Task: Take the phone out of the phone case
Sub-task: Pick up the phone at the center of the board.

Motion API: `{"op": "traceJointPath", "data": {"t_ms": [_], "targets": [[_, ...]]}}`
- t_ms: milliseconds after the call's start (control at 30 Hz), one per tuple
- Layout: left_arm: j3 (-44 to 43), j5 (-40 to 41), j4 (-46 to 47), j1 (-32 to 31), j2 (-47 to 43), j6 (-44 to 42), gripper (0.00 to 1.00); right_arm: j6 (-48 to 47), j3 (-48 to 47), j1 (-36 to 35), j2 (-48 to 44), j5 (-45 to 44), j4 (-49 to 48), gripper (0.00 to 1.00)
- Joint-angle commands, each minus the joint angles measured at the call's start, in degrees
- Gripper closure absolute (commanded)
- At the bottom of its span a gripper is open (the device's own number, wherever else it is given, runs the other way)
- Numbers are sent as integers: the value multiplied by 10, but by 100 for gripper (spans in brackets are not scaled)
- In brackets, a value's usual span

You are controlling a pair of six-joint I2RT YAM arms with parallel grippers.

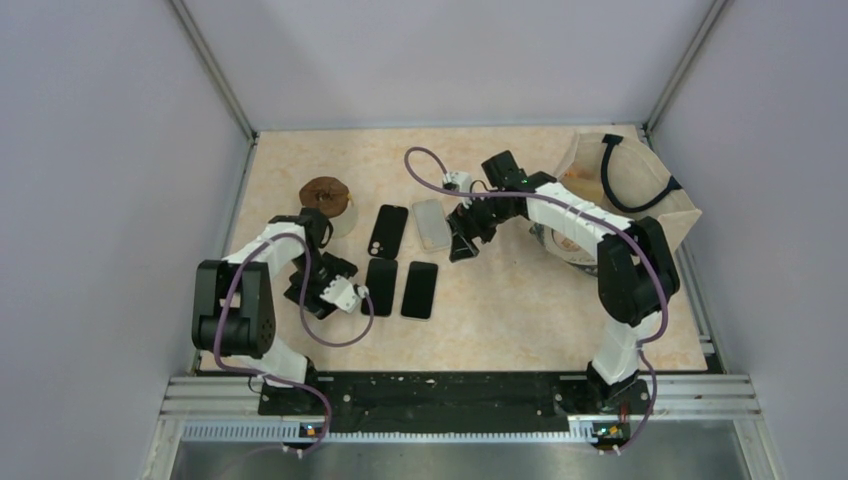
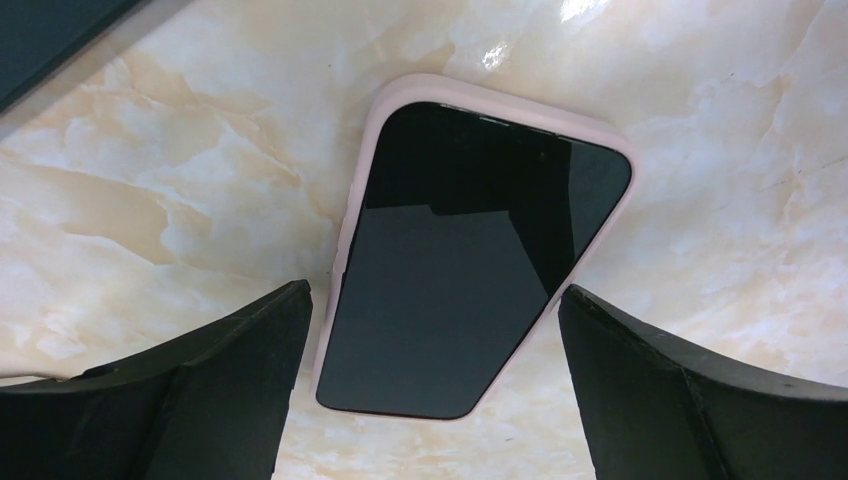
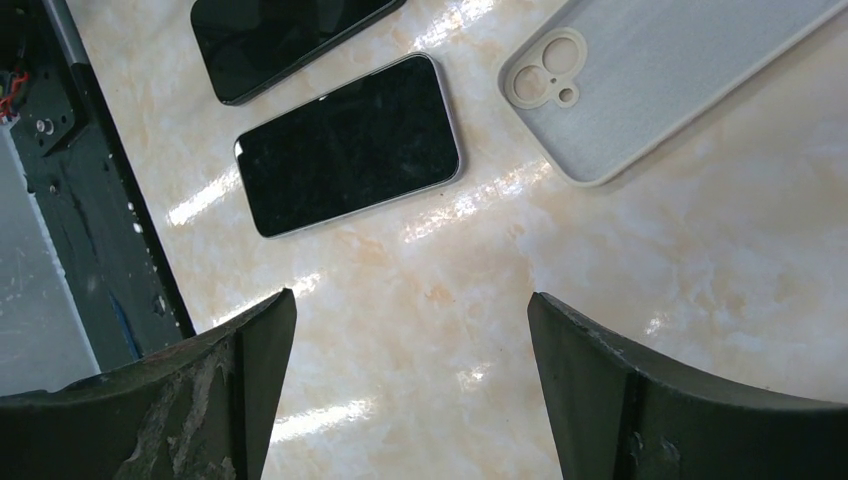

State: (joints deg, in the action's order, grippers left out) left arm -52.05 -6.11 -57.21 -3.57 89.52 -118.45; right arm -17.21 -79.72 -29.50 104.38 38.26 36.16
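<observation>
A phone in a pale pink case (image 2: 470, 260) lies screen up on the marble table. In the top view it is hidden, to the left of the dark phones. My left gripper (image 2: 432, 296) is open just above the phone's near end, one finger on each side and not touching it. In the top view the left gripper (image 1: 350, 292) is over the phone. My right gripper (image 3: 410, 297) is open and empty over bare table. In the top view the right gripper (image 1: 465, 243) is to the right of a grey case (image 1: 431, 224).
The grey case (image 3: 650, 80) lies open side up with its camera cutout showing. A bare silver-edged phone (image 3: 350, 145) and another dark phone (image 3: 280, 35) lie near it. A third dark phone (image 1: 388, 230), a brown roll (image 1: 325, 195) and a cloth bag (image 1: 640, 185) with black handles are on the table. The black front rail (image 3: 90, 200) is close by.
</observation>
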Motion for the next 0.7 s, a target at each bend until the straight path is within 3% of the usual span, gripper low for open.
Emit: {"op": "traceJointPath", "data": {"t_ms": [0,500,667], "targets": [[-20,11,-1,-3,17,-197,2,5,7,9,-35,21,-24,15],[65,-37,81,-3,-17,-206,7,14,8,14,-15,42,-31,15],[104,-41,122,-3,-28,-199,20,15,10,15,-14,45,-30,15]]}}
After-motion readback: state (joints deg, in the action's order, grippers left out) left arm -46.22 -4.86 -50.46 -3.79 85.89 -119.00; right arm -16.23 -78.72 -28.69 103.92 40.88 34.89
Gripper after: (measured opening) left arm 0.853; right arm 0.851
